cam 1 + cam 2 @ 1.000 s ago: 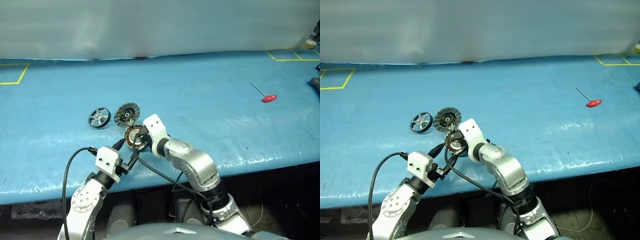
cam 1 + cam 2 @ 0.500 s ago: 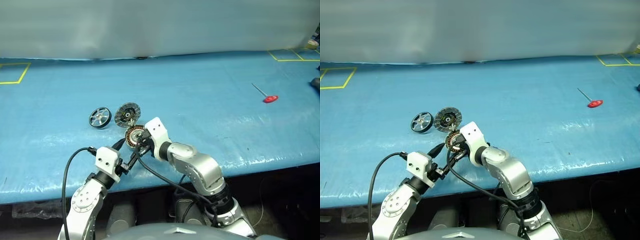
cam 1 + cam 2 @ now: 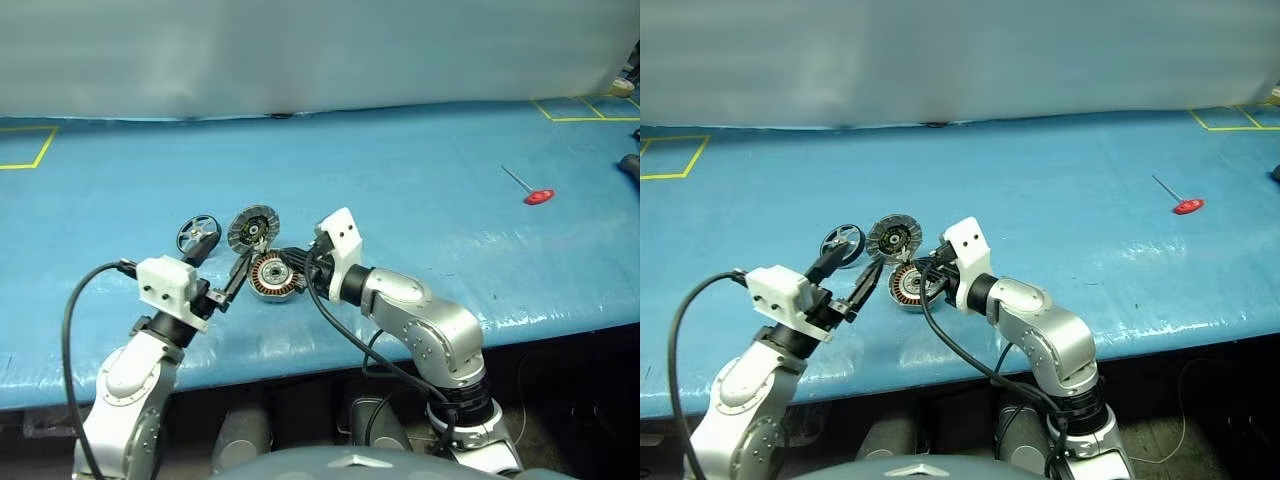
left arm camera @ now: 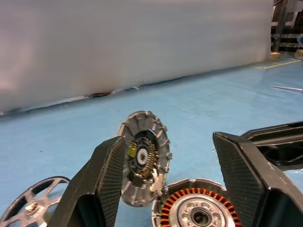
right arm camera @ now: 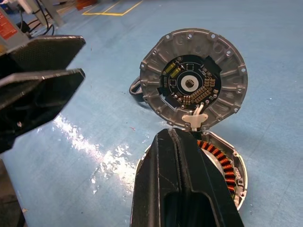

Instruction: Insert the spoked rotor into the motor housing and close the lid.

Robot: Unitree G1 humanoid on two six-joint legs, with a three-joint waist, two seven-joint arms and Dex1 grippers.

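Note:
The spoked rotor lies flat on the blue table, left of the others. To its right the lid stands tilted up, its grey segmented inner face showing, joined to the far edge of the motor housing. Copper windings ring the housing's silver centre. My left gripper hovers open and empty just in front of the rotor and lid. Its fingers frame the lid in the left wrist view. My right gripper is shut on nothing, above the housing's right edge.
A red-handled tool lies far off to the right on the table. Yellow tape marks sit at the far left and far right corners. The table's front edge runs close below the housing.
Both arms have risen. The left gripper came up and leftward to the height of the rotor and lid. The right gripper lifted off the housing, which now mostly shows.

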